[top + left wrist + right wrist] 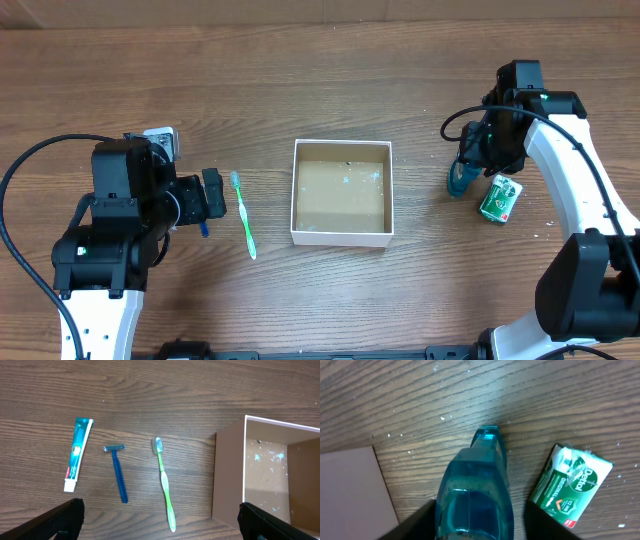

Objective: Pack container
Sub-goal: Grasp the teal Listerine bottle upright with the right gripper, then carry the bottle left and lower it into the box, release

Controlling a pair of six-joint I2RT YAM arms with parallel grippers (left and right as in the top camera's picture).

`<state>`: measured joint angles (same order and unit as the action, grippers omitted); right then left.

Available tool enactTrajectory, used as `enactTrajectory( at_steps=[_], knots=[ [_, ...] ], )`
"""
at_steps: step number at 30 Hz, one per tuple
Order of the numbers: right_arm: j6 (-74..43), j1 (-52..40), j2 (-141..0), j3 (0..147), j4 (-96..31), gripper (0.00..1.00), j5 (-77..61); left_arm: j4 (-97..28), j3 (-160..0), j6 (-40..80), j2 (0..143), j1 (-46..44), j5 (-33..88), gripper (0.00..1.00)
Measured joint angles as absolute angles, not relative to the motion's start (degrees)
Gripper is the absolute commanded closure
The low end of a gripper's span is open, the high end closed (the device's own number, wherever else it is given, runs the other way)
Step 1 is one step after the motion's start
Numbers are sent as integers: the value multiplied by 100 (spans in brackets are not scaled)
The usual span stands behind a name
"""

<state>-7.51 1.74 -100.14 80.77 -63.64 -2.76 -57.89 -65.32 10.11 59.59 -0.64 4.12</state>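
left arm (100, 310): white shell, black cable | left gripper (212, 195): black

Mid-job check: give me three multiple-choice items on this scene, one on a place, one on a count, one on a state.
1. Where is the green toothbrush? A) inside the container B) outside it, on the left arm's side C) beside the soap
2. How many toiletries show in the left wrist view? A) one B) three C) five
3. The container is: A) empty B) half full C) lidded
Answers: 1 B, it lies outside the white wall; 2 B, toothpaste tube, blue razor and toothbrush; 3 A, its brown floor is bare.
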Motion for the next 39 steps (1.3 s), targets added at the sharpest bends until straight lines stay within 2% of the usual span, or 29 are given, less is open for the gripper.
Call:
enactTrajectory(
  at_steps=[3,6,11,14,18,20,24,27,39],
  knots=[
    [-735,174,-10014,8077,-6359,64,-274,-5789,-6532,1011,5961,-64,412,0],
    [-746,174,-10014,8077,-6351,78,-261,-5791,-6532,1011,5966,-64,412,0],
    [-768,172,-10014,8117,-6412,82,-261,-5787,-6532,1011,5966,-64,412,0],
    [-836,16,-9974,8562,-6984,88,-231,-5795,-6532,1011,5966,-64,412,0],
    [-943,-858,-9520,9878,-7937,89,-84,-5811,-6536,1011,5970,-64,412,0],
    [-1188,-1737,-9179,10759,-8359,89,25,-5813,-6541,1011,5970,-64,412,0],
    [-1734,-3020,-9144,10971,-8272,89,130,-5839,-6541,1011,5970,-64,412,0],
    [-2244,-3590,-9389,10971,-8003,88,259,-5848,-6541,1011,5972,-64,412,0],
    [-3131,-3835,-11456,10971,-7332,89,281,-5918,-6541,1011,5972,-64,412,0]
  ],
)
